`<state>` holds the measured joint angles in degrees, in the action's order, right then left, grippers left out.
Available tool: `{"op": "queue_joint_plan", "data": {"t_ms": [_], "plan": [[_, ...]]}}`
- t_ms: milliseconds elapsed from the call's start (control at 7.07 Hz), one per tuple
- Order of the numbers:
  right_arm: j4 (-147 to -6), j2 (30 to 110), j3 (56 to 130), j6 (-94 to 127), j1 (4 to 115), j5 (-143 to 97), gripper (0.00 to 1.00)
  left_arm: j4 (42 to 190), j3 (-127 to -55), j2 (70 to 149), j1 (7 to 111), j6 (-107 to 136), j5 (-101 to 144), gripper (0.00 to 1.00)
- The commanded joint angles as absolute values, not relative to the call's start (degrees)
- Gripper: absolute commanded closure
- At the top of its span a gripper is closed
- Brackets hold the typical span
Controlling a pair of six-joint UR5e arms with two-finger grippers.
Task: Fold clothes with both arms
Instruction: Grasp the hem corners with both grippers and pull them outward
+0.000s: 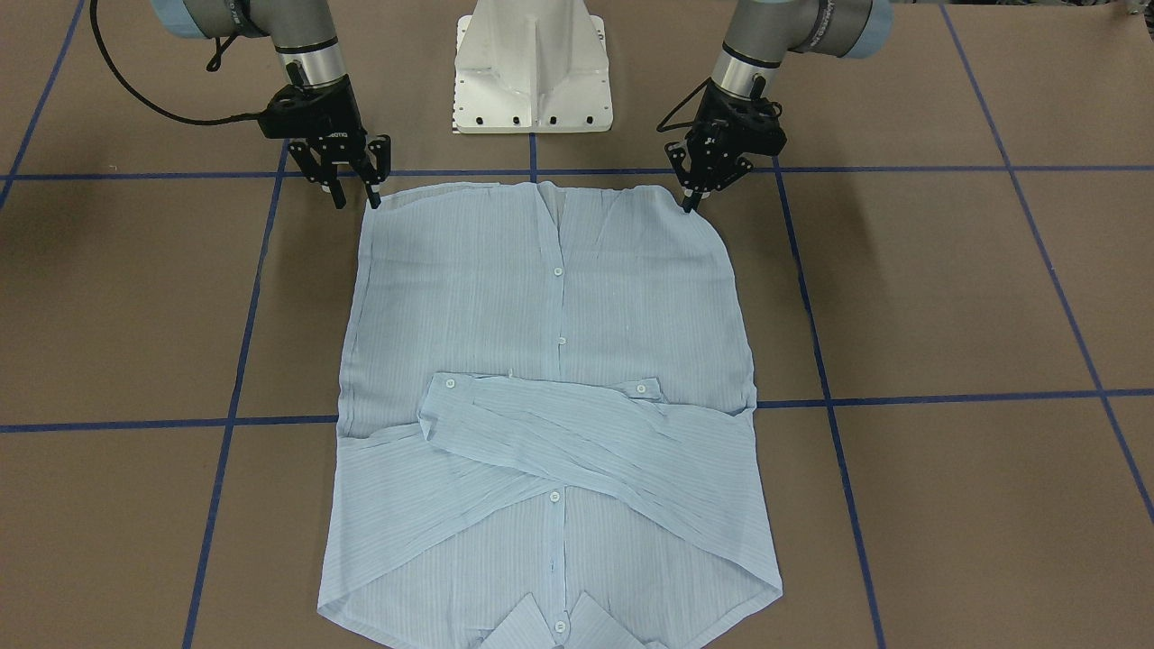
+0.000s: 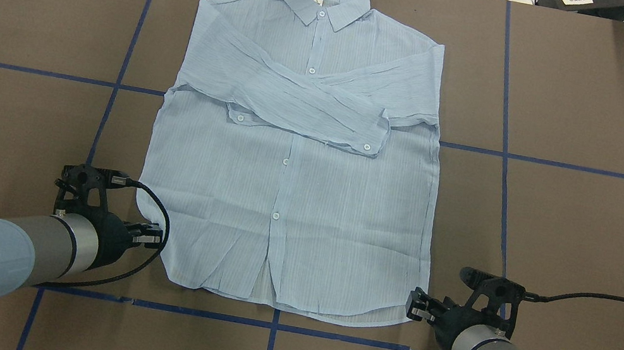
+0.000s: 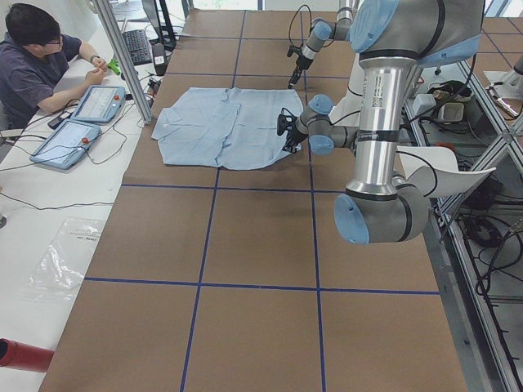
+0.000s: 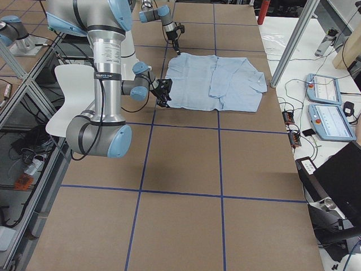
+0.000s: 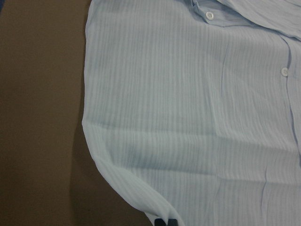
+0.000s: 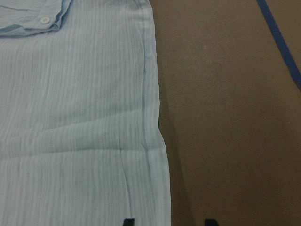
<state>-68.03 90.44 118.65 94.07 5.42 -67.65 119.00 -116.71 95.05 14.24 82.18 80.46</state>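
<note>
Cropped through the collar point(image 1: 559, 624) of the shirt point(image 1: 550, 297) at the front view's bottom edge. Too small to tell: shirt corner clamped or merely touched by the left gripper point(image 1: 691, 200).

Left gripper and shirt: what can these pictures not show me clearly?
- Left gripper: whether it holds the shirt. The left wrist view's bottom edge cuts off its fingertips, and it is too small in the side views.
- Collar: cut off by the front-facing view's bottom edge.
- Shirt front under the crossed sleeves: covered in every view.

Left gripper point(image 1: 689, 200) low and closed; right gripper point(image 1: 357, 198) low, jaws apart.
</note>
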Motion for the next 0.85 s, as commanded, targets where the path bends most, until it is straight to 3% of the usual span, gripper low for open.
{"op": "queue_joint_plan", "data": {"t_ms": [0, 707], "plan": [[-68.20, 90.26, 117.69, 94.31, 4.22, -66.62, 0.50, 119.00, -117.15, 94.92, 14.24, 82.09, 80.25, 1.00], [-68.20, 88.95, 116.28, 94.31, 2.99, -65.22, 0.61, 118.92, -118.39, 94.05, 14.41, 82.09, 80.16, 1.00]]}}
